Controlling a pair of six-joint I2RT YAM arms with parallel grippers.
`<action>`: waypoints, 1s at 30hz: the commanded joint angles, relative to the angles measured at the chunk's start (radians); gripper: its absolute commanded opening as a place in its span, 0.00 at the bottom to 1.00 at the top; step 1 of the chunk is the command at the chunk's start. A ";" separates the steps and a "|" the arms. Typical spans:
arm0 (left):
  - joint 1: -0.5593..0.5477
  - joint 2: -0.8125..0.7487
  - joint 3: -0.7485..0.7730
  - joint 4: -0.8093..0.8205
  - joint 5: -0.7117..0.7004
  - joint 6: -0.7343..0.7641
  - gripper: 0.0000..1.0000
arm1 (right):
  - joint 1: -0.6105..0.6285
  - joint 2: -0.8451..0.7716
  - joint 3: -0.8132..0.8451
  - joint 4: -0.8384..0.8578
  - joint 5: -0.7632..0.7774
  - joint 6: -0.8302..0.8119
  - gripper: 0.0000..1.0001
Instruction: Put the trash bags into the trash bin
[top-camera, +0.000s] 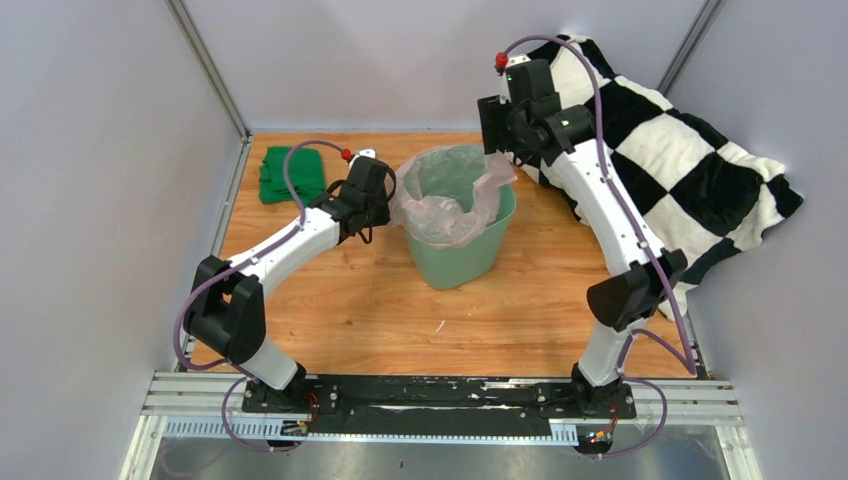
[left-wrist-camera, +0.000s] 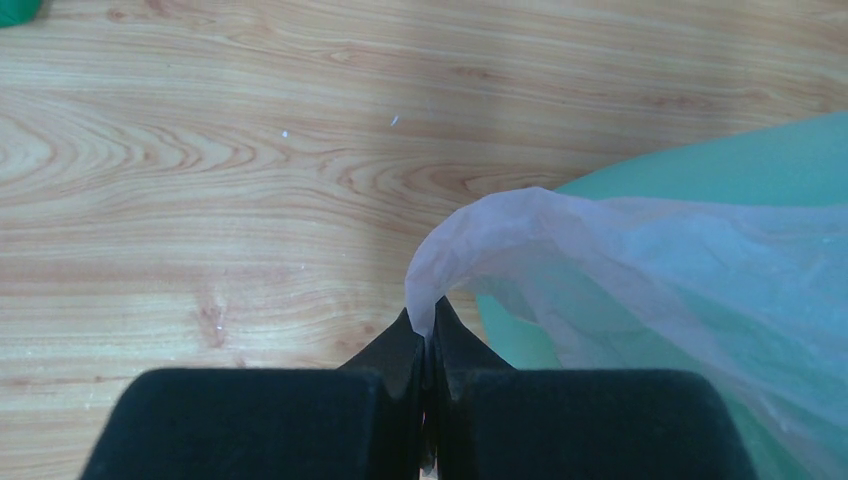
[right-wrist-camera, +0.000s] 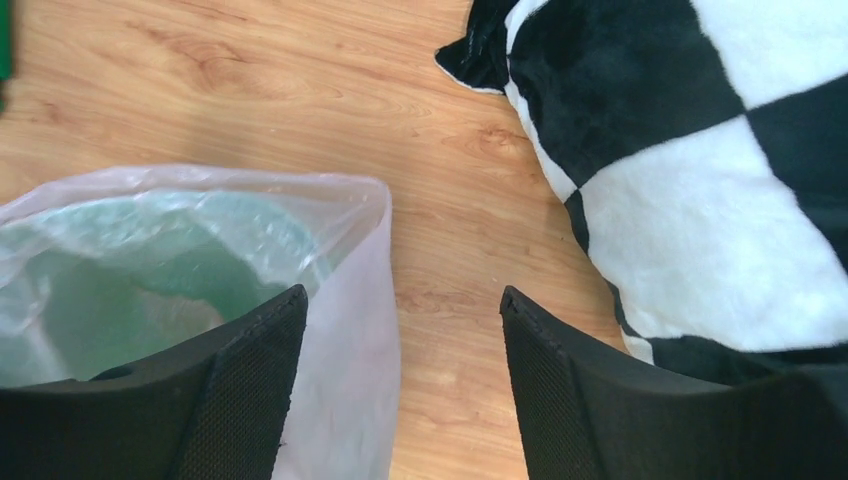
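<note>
The mint-green trash bin (top-camera: 470, 255) stands upright mid-table. The pale-pink translucent trash bag (top-camera: 445, 215) lines its mouth and drapes over the left and far rim. My left gripper (top-camera: 378, 215) is just left of the bin, shut on a pinch of the bag's edge (left-wrist-camera: 440, 270); the bin wall (left-wrist-camera: 720, 165) shows behind the film. My right gripper (top-camera: 497, 125) hovers above the bin's far right rim, open and empty; in the right wrist view (right-wrist-camera: 403, 295) the bag's edge (right-wrist-camera: 350, 300) hangs beside its left finger (right-wrist-camera: 255, 370), over the bin's inside (right-wrist-camera: 150, 270).
A black-and-white checkered cushion (top-camera: 690, 150) fills the right back corner, close to my right arm; it also shows in the right wrist view (right-wrist-camera: 690, 150). A dark green folded cloth (top-camera: 290, 175) lies at the back left. Grey walls enclose the wooden table (top-camera: 350, 310).
</note>
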 joint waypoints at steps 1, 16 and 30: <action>0.003 -0.034 -0.014 0.031 0.012 -0.011 0.00 | -0.009 -0.116 0.005 -0.086 -0.062 0.043 0.74; 0.003 -0.040 -0.027 0.047 0.024 -0.017 0.00 | 0.092 -0.321 -0.205 -0.091 -0.169 0.062 0.83; 0.003 -0.039 -0.025 0.039 0.017 -0.007 0.00 | 0.167 -0.318 -0.256 -0.152 0.184 0.077 0.11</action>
